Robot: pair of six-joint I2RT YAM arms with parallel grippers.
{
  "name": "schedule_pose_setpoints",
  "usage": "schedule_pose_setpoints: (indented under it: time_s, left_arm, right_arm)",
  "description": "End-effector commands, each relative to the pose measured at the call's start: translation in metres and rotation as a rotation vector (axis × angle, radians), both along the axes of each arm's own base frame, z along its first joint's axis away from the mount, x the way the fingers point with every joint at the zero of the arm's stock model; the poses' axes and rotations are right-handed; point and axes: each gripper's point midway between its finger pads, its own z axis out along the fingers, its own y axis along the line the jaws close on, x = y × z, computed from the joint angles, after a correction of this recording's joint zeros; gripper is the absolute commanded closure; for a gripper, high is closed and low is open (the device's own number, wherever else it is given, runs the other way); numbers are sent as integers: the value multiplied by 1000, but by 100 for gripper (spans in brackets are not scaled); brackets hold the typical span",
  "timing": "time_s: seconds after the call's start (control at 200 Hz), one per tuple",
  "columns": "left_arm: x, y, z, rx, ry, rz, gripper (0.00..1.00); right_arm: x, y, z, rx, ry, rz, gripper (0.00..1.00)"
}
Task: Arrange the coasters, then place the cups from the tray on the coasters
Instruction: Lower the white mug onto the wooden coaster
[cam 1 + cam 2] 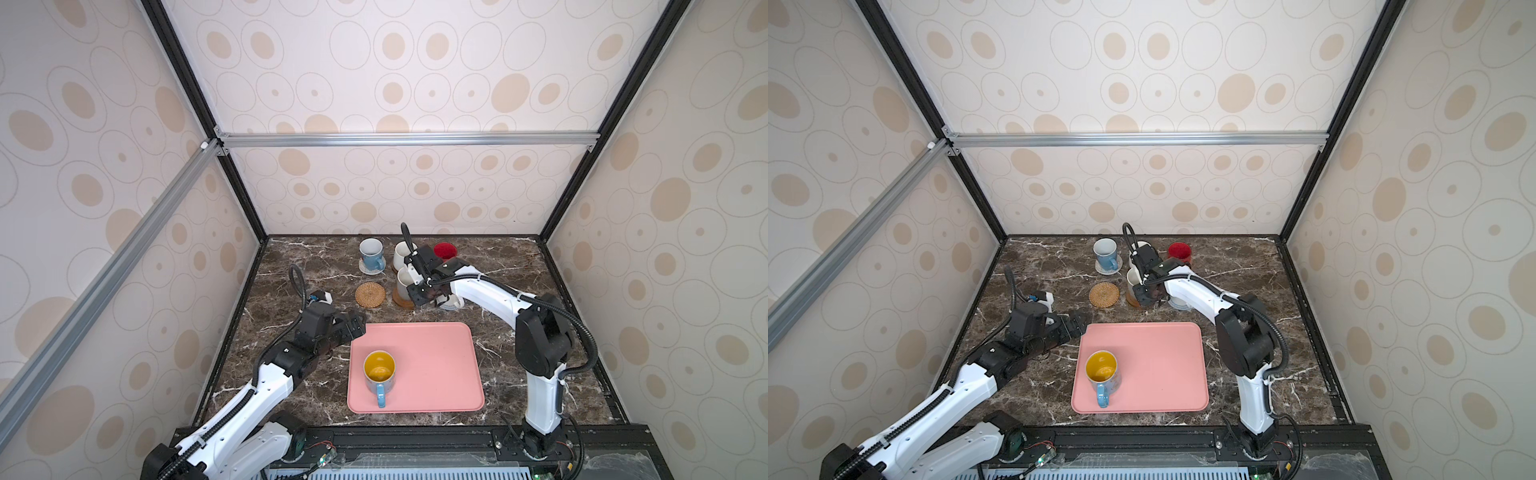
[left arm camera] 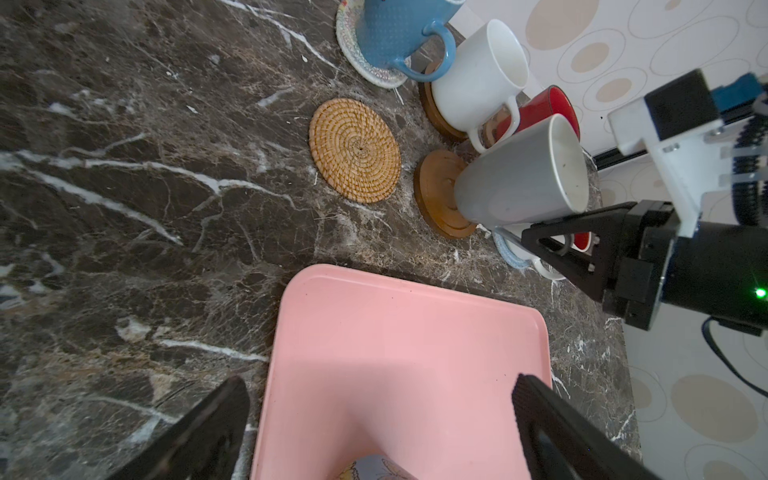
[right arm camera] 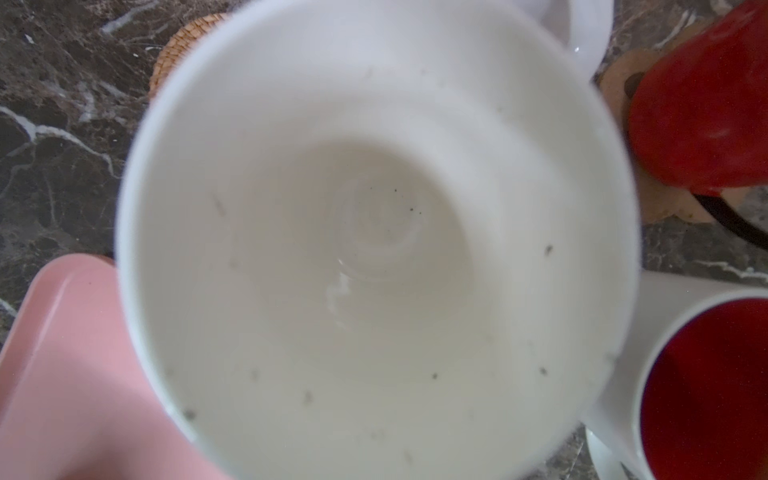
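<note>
Nearest me, the flat pink rectangular tray [image 1: 436, 365] lies on the dark marble tabletop [image 1: 291, 266]. On its left half stands one blue mug with a yellow inside [image 1: 379, 372], upright and mouth up, its handle pointing at the near edge.

The left arm lies low from the near left corner and slants in towards the tray's far left corner. The left gripper [image 1: 358, 325] hangs there with its fingers spread wide and nothing between them.

The right arm stands up from the near right and bends at a high elbow. From there it reaches forward and leftward past the tray, wrist turned down. The right gripper [image 1: 415, 293] is clamped on a plain white mug [image 1: 402, 279], which is upright over a round brown wooden disc [image 1: 401, 303]. I can't tell whether its base is resting there.

Left of that disc lies a round tan rattan coaster [image 1: 370, 294], bare. To its right, a white mug with a red inside [image 1: 451, 302] sits on a pale blue-grey round coaster [image 2: 509, 255].

Along the back, a blue mug with a white inside [image 1: 371, 252] stands on a grey-white woven coaster [image 1: 365, 270], handle angled near and right. Beside it are a second white mug [image 1: 402, 253] on another brown disc [image 2: 432, 108], then an all-red mug [image 1: 445, 250] on a brown paw-shaped coaster [image 3: 615, 79].
</note>
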Motion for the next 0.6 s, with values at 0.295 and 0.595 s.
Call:
schedule_pose_setpoints:
  time_s: [0.295, 0.595]
  left_arm:
    - [-3, 6, 2, -9, 2, 30, 0]
    - [-3, 6, 1, -10, 7, 32, 0]
  right_arm:
    - [20, 2, 2, -3, -4, 46, 91]
    - [21, -2, -7, -18, 17, 45, 91]
